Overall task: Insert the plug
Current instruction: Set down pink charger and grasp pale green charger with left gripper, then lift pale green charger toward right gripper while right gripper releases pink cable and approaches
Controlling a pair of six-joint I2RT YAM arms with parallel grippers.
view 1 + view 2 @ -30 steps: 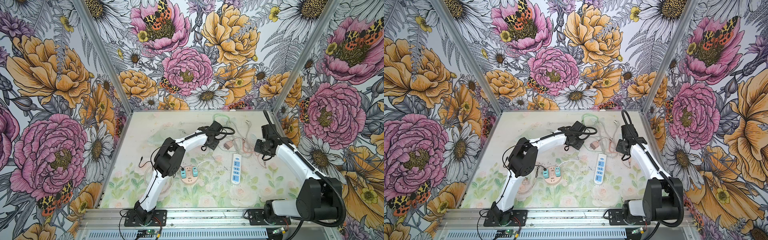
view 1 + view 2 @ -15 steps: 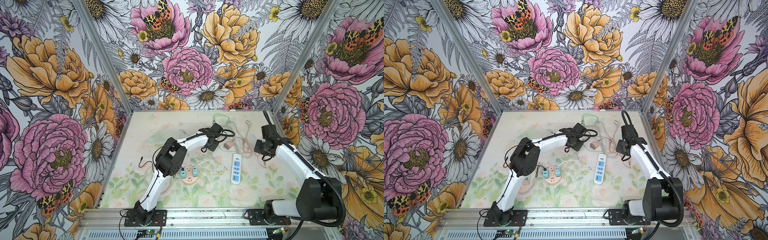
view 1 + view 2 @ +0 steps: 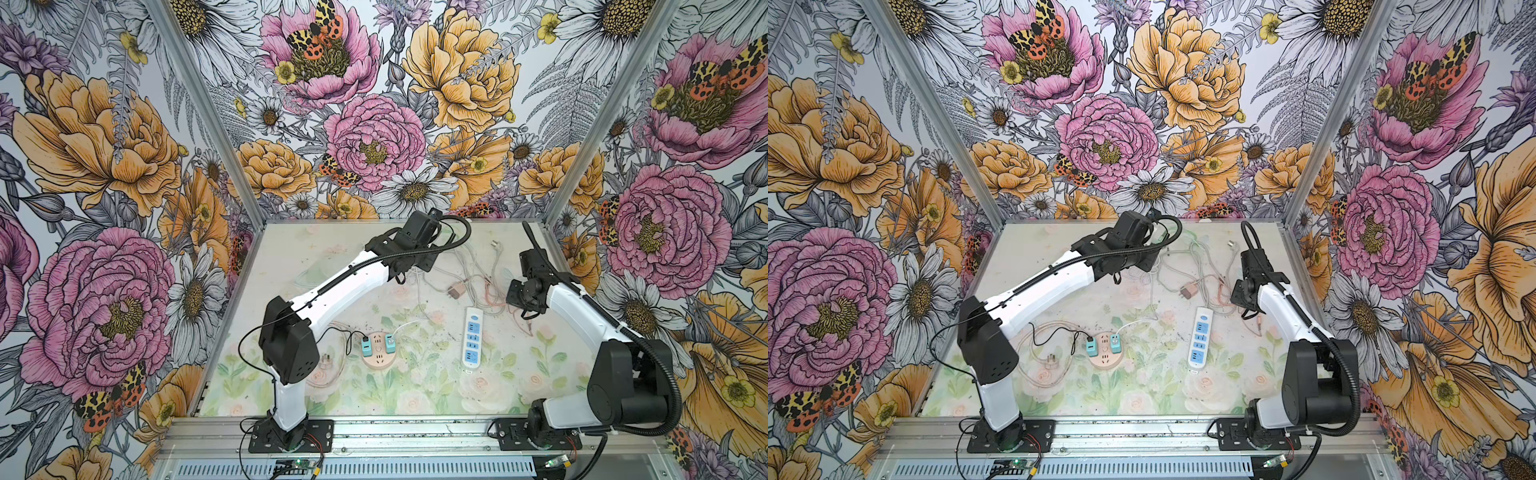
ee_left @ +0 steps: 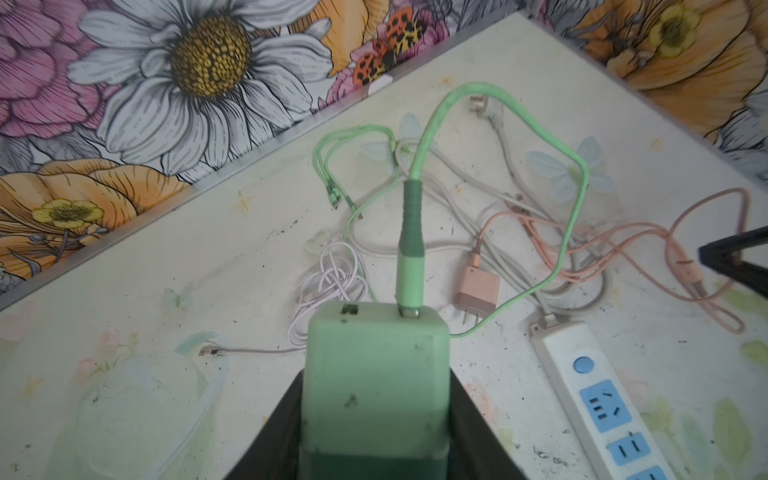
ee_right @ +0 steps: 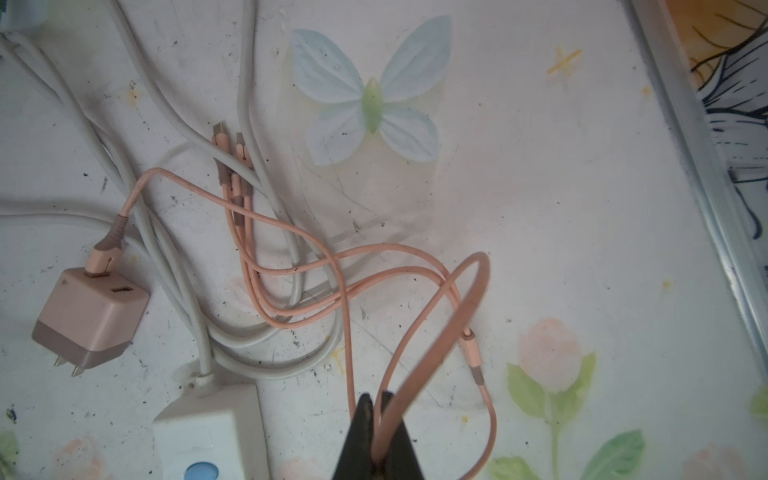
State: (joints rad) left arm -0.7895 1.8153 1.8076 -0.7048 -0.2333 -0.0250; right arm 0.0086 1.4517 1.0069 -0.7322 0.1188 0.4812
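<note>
The plug is a pale green charger block (image 4: 376, 374) with a green cable (image 4: 419, 166) running out of its far end. My left gripper (image 4: 376, 415) is shut on it, one black finger on each side; its prongs are hidden. In both top views the left wrist (image 3: 415, 245) (image 3: 1125, 241) hangs over the back middle of the table. The white power strip (image 3: 472, 337) (image 3: 1200, 337) (image 4: 598, 399) with blue sockets lies to the right of centre. My right gripper (image 5: 376, 401) is shut on a loop of pink cable (image 5: 453, 316).
A pink charger block (image 4: 477, 291) (image 5: 89, 320) (image 3: 455, 289) lies among tangled white, pink and green cables behind the strip. A round pink socket (image 3: 377, 353) (image 3: 1105, 352) holding two teal adapters sits front centre. The metal wall rail (image 5: 706, 208) runs close on the right.
My left gripper's jaws have narrowed onto the green plug, and the left wrist has shifted slightly back and up. The right arm has moved slightly.
</note>
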